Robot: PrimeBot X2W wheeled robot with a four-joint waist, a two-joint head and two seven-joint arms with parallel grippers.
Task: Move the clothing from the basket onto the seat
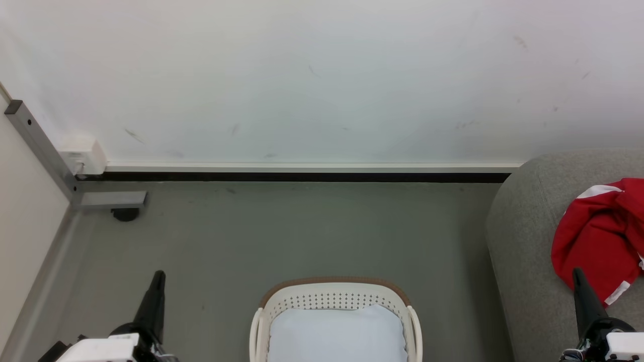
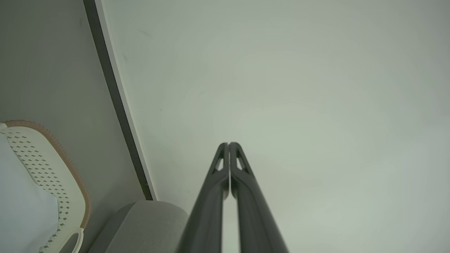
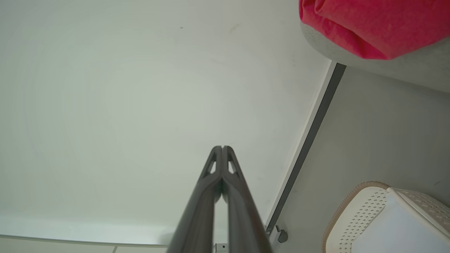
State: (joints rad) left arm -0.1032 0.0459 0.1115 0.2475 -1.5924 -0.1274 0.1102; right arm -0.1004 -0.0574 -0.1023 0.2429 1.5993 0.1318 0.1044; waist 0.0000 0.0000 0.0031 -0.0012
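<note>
The red clothing (image 1: 598, 236) with white trim lies bunched on the grey seat (image 1: 523, 241) at the right; the same clothing (image 3: 369, 24) lies on the seat at the top right of the right wrist view. The cream basket (image 1: 332, 296) with a brown rim stands on the floor at bottom centre and holds a pale bluish-white pad (image 1: 337, 334). My left gripper (image 1: 158, 275) is shut at the lower left, left of the basket, its fingertips (image 2: 228, 144) pressed together. At the lower right, my right gripper (image 1: 577, 272) is shut with nothing in it, just in front of the clothing.
A white wall (image 1: 322, 75) with a dark baseboard (image 1: 302, 177) runs behind the grey floor (image 1: 302, 226). A grey metal bracket (image 1: 108, 199) and a white box (image 1: 85, 156) sit in the left corner. The basket (image 2: 52, 175) and the seat's corner (image 2: 147, 221) show in the left wrist view.
</note>
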